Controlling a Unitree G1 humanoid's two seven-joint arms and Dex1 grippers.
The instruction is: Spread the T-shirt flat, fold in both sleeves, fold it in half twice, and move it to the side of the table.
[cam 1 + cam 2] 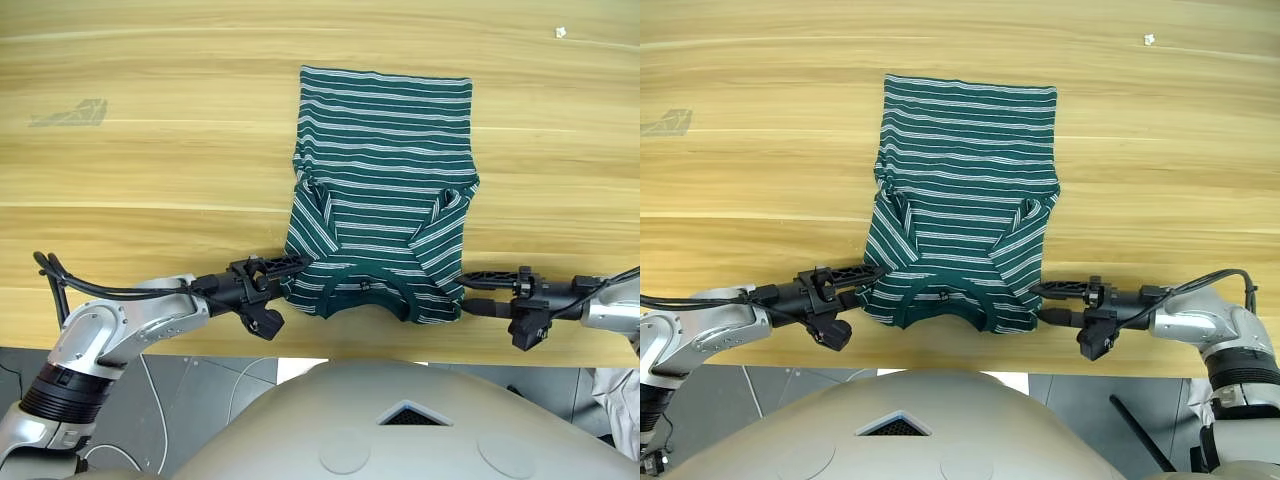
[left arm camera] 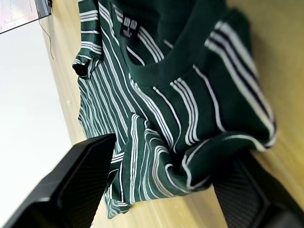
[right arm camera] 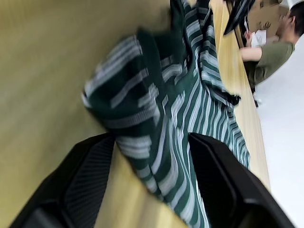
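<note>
Left eye view, shirt: the T-shirt [image 1: 385, 170] is dark green with thin white stripes; it lies face up on the wooden table [image 1: 150, 180], collar [image 1: 365, 285] toward me at the near edge, hem at the far side; both sleeves look folded in over the chest, so the shape is a narrow upright rectangle.

Left eye view, my arms: my left gripper [image 1: 285, 275] sits at the near left shoulder corner of the shirt; my right gripper [image 1: 475, 290] sits at the near right shoulder corner; each touches the cloth's edge.

Right eye view: same layout; my right gripper's two fingers show apart, one above the other, at the shirt's corner.

Left wrist view: my two black fingers [image 2: 80, 180] are spread wide; the bunched shoulder corner of the shirt lies between them, not yet pinched.

Right wrist view: my fingers [image 3: 85, 185] are likewise spread; the striped corner sits in the gap, with bare table beside it.

Step in hand: I judge the sleeve folds done and the first fold in half about to begin.

Next move: I should close both grippers on the two near corners together, lift only a little, and carry them evenly to the far hem so the edges line up and the sleeves do not slip out.
</note>
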